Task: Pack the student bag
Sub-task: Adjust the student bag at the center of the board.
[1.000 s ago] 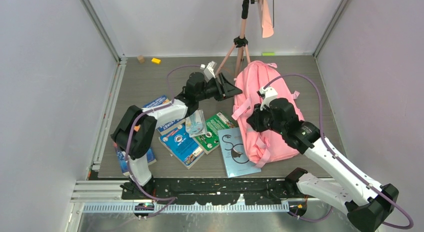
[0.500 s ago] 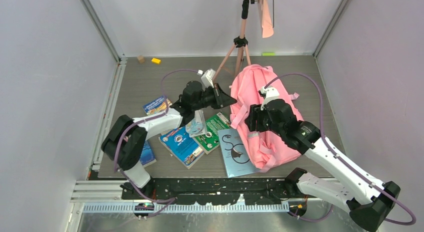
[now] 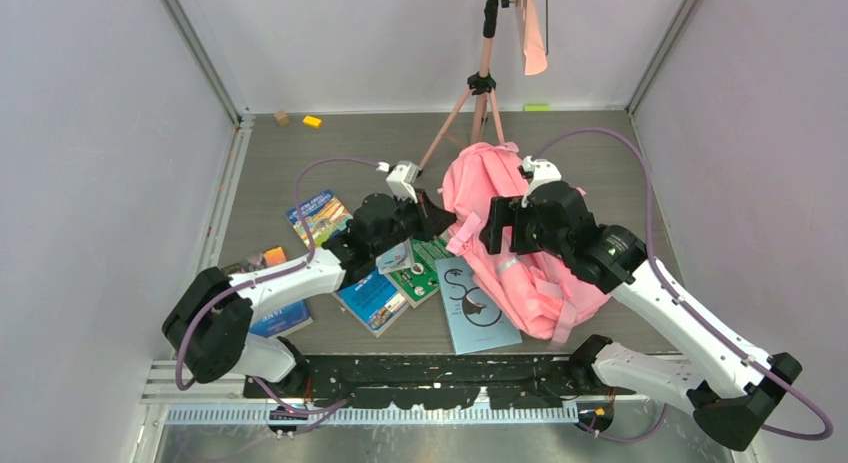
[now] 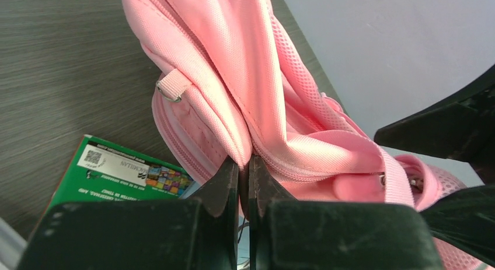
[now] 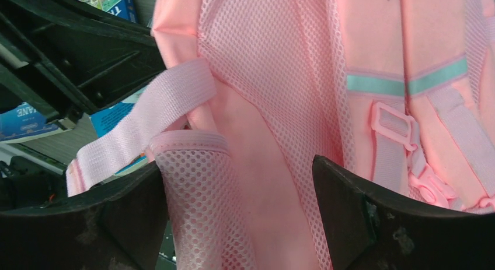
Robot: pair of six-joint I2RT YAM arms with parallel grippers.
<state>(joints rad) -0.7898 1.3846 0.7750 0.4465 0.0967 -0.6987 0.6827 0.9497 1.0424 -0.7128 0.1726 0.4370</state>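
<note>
My left gripper (image 4: 245,176) now pinches the student bag (image 3: 520,253) fabric fold; bag dragged nearer across worktop (image 3: 300,163), bunched. My right gripper (image 5: 239,217) has released, jaws wide astride mesh strap.

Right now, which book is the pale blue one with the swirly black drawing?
Find the big pink backpack in the middle of the table. The pale blue book lies flat at its near left edge, nearest the arms' bases. Its neighbours are green and dark blue; only this one has a black swirl.
</note>
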